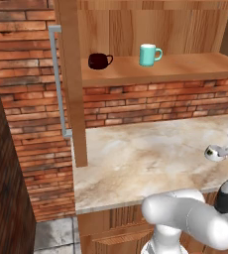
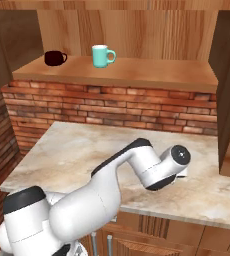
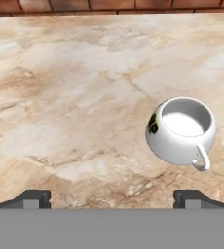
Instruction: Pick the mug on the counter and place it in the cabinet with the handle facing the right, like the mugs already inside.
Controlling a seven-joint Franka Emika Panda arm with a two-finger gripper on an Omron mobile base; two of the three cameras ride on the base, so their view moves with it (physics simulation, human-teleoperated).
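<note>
Hand (image 3: 112, 197) open, fingertips wide apart above the worktop (image 3: 60, 97), white mug (image 3: 182, 130) upright just ahead to the right, handle (image 3: 201, 159) facing the camera.

base views: flank arm, share counter (image 1: 136, 163) | hand view: close, downward

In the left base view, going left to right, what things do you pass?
Grey bar handle → dark maroon mug → teal mug → the white mug on the counter, at the far right.
</note>
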